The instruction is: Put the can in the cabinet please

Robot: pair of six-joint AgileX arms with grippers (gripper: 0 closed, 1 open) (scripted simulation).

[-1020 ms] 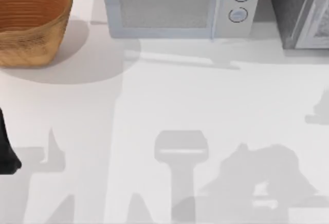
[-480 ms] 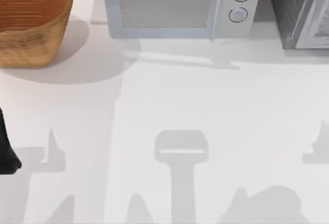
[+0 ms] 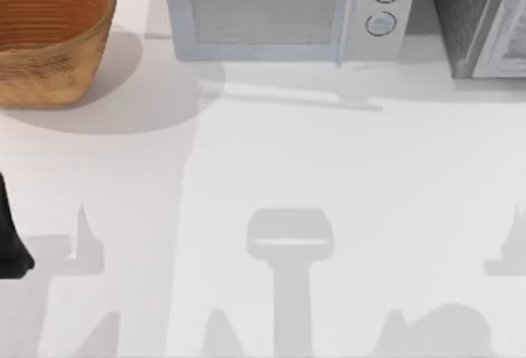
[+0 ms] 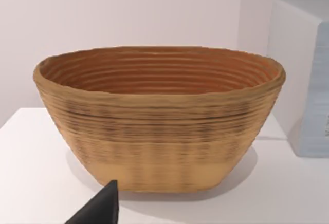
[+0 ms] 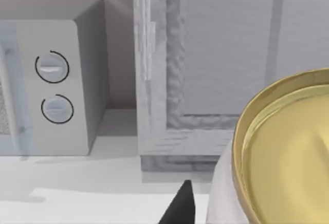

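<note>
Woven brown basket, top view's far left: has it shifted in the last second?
No. The woven brown basket keeps the same gap to the pale blue-grey microwave on its right.

a white table [image 3: 329, 169] is seen from above. at its far left corner stands a brown woven basket [image 3: 51, 34]. beside it, at the far middle, is a pale blue-grey microwave [image 3: 283, 11] with two round knobs [image 3: 383, 6]. the dark grey speckled cabinet [image 3: 481, 17] is at the far right. a black part of the left arm [image 3: 10, 239] shows at the left edge.
</note>
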